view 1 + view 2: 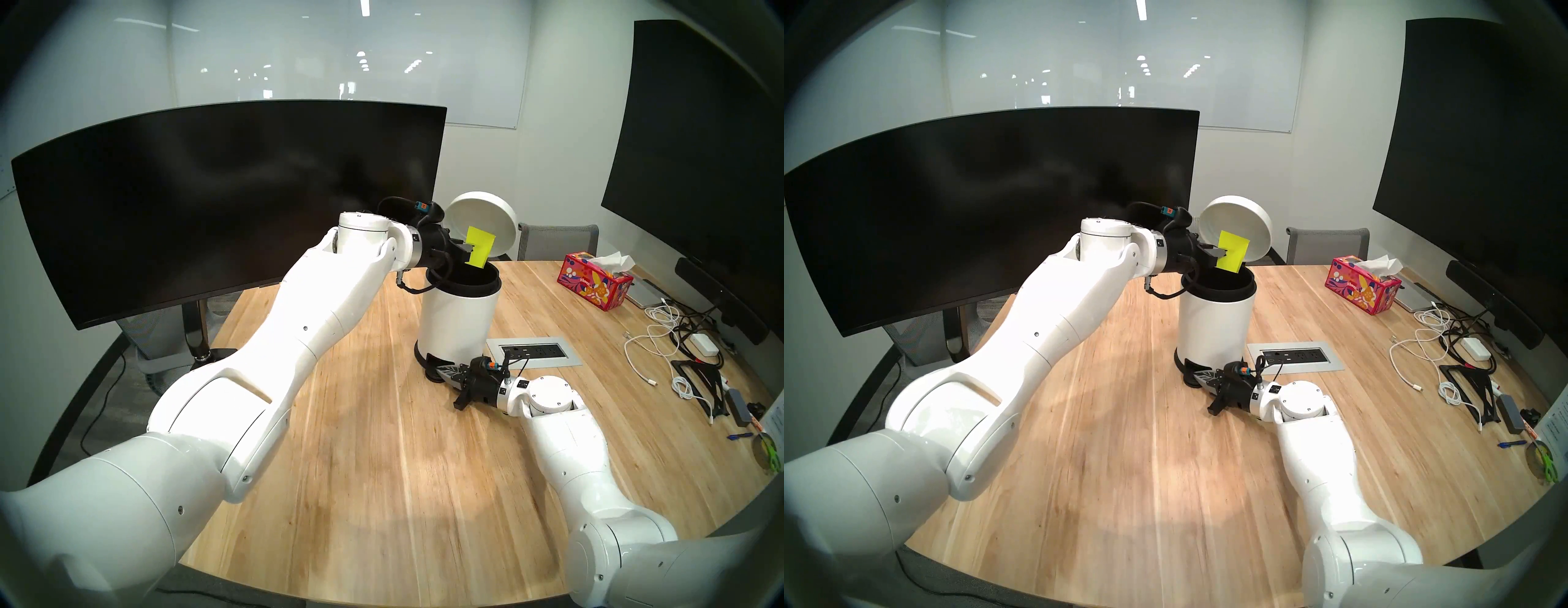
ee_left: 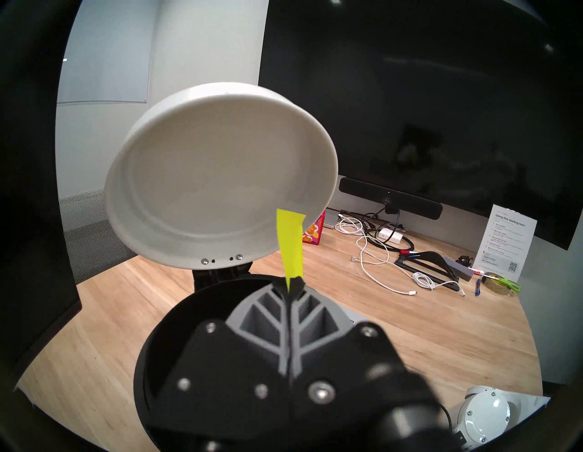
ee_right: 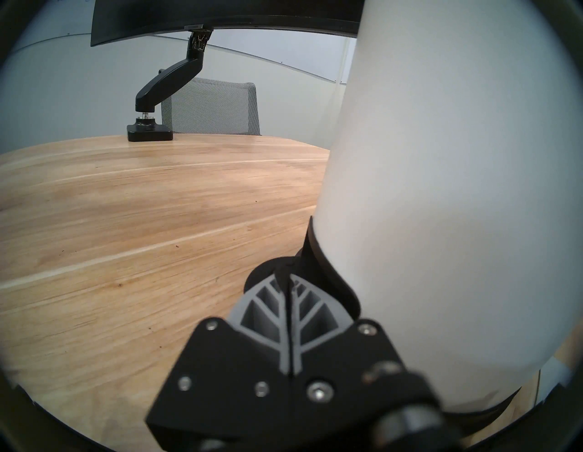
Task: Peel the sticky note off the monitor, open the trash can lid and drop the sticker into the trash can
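Observation:
The white trash can stands mid-table with its round white lid tipped up and back, the black inner bucket open. My left gripper is shut on the yellow-green sticky note and holds it upright just above the can's mouth; the left wrist view shows the note edge-on in front of the lid. My right gripper is shut and presses on the black foot pedal at the can's base. The wide curved monitor stands at back left, its screen bare.
A red tissue box, a big flat screen with a soundbar, cables and a charger crowd the table's right side. A power outlet plate lies just right of the can. The monitor arm base stands at back left.

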Robot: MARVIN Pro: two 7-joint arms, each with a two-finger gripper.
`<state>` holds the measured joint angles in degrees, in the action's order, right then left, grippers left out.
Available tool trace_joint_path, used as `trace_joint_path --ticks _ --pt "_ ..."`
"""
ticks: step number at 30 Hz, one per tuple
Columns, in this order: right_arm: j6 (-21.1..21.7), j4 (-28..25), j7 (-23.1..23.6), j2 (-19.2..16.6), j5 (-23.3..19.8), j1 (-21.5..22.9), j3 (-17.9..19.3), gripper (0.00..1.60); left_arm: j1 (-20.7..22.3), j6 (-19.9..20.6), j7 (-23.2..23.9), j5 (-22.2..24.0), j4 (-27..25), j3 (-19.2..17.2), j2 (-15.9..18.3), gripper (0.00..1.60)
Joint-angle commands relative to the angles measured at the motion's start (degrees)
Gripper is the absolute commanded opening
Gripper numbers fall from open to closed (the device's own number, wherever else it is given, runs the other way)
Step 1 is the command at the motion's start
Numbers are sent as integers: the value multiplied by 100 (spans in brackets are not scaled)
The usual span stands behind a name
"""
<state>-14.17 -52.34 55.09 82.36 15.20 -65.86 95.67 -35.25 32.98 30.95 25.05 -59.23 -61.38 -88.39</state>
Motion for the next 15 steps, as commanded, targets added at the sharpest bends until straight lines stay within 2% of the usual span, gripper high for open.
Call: trace_joint_path --ticks 1,15 --pt "11 8 10 -34 28 -5 -10 0 178 155 82 -20 -178 30 40 0" --pt "10 7 14 -29 36 -4 -1 0 281 225 61 -142 -15 38 -59 0"
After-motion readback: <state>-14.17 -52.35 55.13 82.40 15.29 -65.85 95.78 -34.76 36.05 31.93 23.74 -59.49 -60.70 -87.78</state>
